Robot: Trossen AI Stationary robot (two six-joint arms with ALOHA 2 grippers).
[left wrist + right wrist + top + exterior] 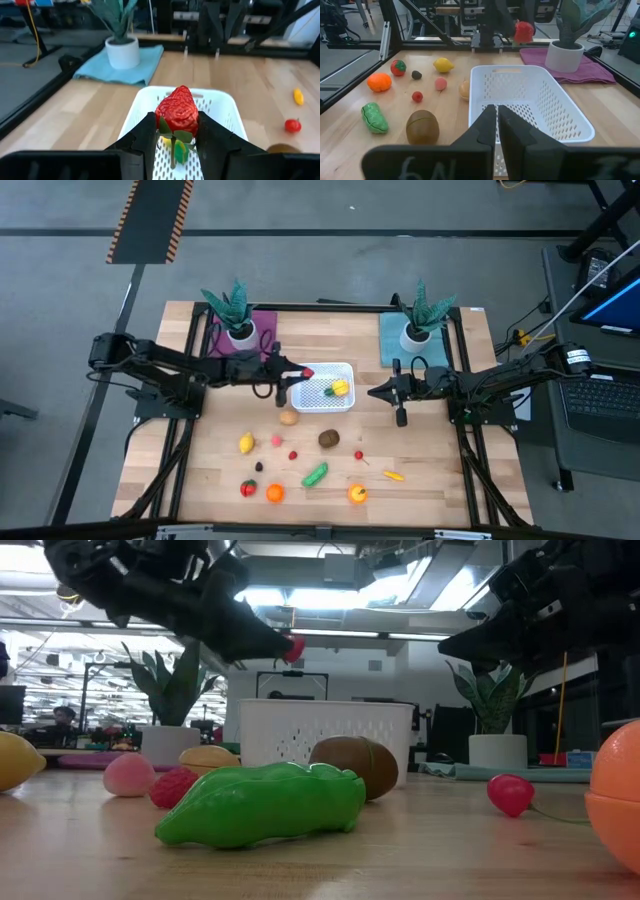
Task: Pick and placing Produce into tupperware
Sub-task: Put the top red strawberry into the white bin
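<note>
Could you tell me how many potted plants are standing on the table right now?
2. One potted plant stands on the purple cloth at the back left; the other stands on the teal cloth at the back right. None appears hidden.

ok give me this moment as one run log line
left claw: shut on strawberry, over tub rim | right claw: shut, empty, beside tub | in tub: yellow piece | rest of produce on table

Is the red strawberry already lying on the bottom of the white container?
No. In the left wrist view the strawberry is clamped between the fingers of the left hand, above the white container.
</note>
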